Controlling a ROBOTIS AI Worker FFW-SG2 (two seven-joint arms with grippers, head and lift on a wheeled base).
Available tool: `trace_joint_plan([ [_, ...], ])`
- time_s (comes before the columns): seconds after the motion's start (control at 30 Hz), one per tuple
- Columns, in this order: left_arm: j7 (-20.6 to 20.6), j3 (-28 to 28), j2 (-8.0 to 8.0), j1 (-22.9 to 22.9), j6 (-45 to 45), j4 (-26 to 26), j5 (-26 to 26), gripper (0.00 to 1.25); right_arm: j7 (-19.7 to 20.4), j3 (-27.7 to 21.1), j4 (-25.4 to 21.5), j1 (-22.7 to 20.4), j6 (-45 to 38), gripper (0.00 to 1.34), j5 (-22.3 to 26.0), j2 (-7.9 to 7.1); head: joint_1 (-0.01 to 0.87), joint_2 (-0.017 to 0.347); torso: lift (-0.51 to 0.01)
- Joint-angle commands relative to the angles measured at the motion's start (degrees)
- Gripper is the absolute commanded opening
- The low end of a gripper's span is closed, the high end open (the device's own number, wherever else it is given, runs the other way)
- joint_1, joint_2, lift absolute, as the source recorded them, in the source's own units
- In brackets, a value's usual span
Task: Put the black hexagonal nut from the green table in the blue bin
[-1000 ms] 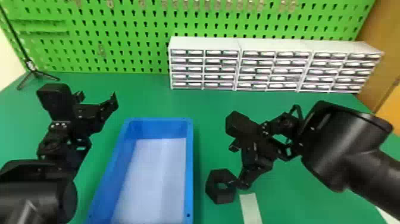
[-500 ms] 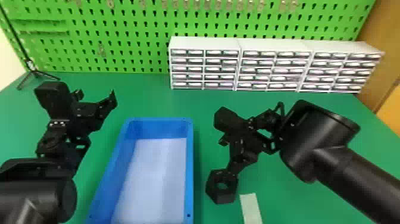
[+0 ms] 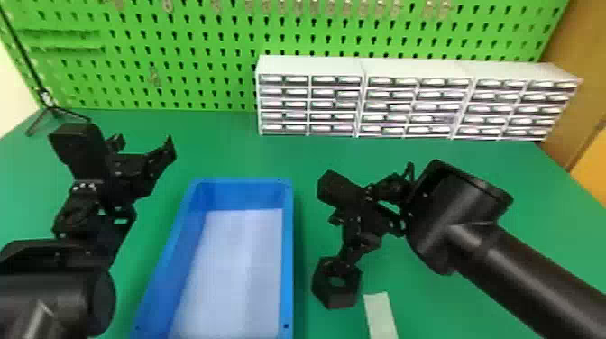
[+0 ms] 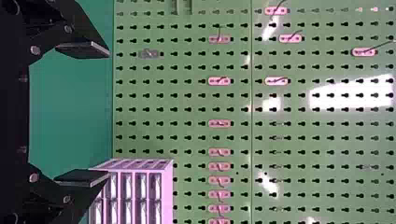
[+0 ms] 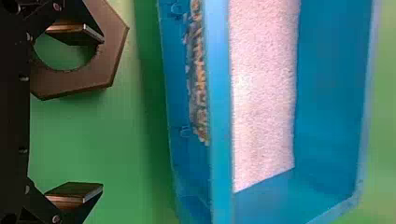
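Observation:
The black hexagonal nut [image 3: 337, 295] lies on the green table [image 3: 311, 153], right of the blue bin [image 3: 287, 270]. At the nut's far side is my right gripper [image 3: 339, 243], open. In the right wrist view, the right gripper [image 5: 95, 112] has one finger at the hole of the nut [image 5: 109, 56] and the other out over bare table; whether that first finger is inside the hole, I cannot tell. My left gripper [image 3: 143, 146] stands open and empty left of the bin, parked; in the left wrist view the left gripper [image 4: 105, 113] faces the pegboard.
White drawer units [image 3: 311, 67] line the table's back edge, before a green pegboard [image 3: 203, 58]. A pale strip [image 3: 380, 313] lies just right of the nut. The bin's raised wall [image 5: 219, 116] is close to the right gripper. A thin black stand [image 3: 54, 110] is at the back left.
My right gripper has moved left, its lower finger passing from the nut's right side to over its far part. The nut and bin have stayed put, and the left arm has hardly moved.

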State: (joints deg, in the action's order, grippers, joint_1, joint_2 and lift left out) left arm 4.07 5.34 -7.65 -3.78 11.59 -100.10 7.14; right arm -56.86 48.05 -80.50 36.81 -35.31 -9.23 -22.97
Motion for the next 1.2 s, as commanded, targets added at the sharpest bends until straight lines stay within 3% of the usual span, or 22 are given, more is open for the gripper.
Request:
trace_joint_plan([
  [0.0,0.06,0.11,0.0,0.09,-0.08,0.0,0.07,0.9,-0.01,0.03,2.1,0.1,0.42,1.15,-1.31,0.64,0.686,0.028,-0.096],
  [0.73,-0.03,0.29,0.0,0.09,-0.34,0.0,0.07,0.9,0.52,2.05,4.39,0.81,0.86,1.13,-2.63,0.29,0.686,0.028,-0.096],
  [0.8,-0.03,0.37,0.0,0.18,-0.34,0.0,0.07,0.9,0.43,2.14,4.39,0.89,0.86,1.08,-2.37,0.2,0.686,0.028,-0.096],
  [0.97,-0.03,0.55,0.0,0.26,-0.43,-0.09,0.15,0.9,0.43,2.4,4.04,0.89,0.77,0.7,-2.19,0.12,0.686,0.028,-0.096],
  [1.1,0.06,0.64,0.0,0.44,-0.43,-0.09,0.24,0.9,0.43,2.66,2.98,0.89,0.24,0.64,-2.11,-0.24,0.686,0.028,-0.096],
  [1.17,-0.03,0.64,0.0,0.53,-0.43,-0.09,0.24,0.9,0.43,2.75,2.19,0.89,0.07,0.54,-2.02,-0.59,0.686,0.028,-0.096],
])
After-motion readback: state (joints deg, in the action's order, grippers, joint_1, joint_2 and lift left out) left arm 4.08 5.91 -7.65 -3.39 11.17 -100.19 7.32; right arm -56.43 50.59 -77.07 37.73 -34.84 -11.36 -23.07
